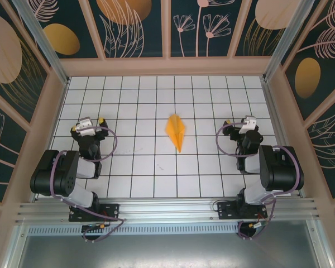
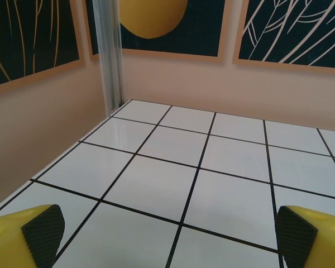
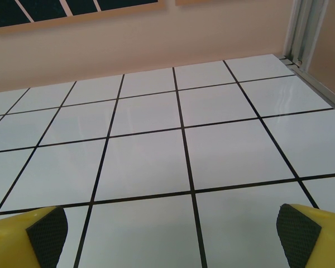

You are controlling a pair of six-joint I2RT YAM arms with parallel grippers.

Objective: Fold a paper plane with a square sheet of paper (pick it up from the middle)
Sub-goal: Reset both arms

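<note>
Already folded, plane lies free

Nearest, left gripper point(image 1: 89, 122) and right gripper point(image 1: 241, 124) gape wide, fingers point(image 2: 42, 230) holding nothing. Between them, well apart from both, the paper plane point(image 1: 177, 132) lies on the tiled surface point(image 1: 156, 100), tip toward the arms' bases.

Floor point(image 2: 173, 184): white tiles with black lines, under my left hand point(image 2: 166, 237) and my right hand point(image 3: 167, 237), and ahead of both.
Back wall point(image 3: 128, 50): plain peach, ahead of both hands.
Panels point(image 2: 290, 28): dark, with pale leaf drawings, above this wall.
Metal post point(image 2: 109, 56): upright, ahead-left of my left hand.
Second post point(image 3: 301, 28): ahead-right of my right hand.
</note>
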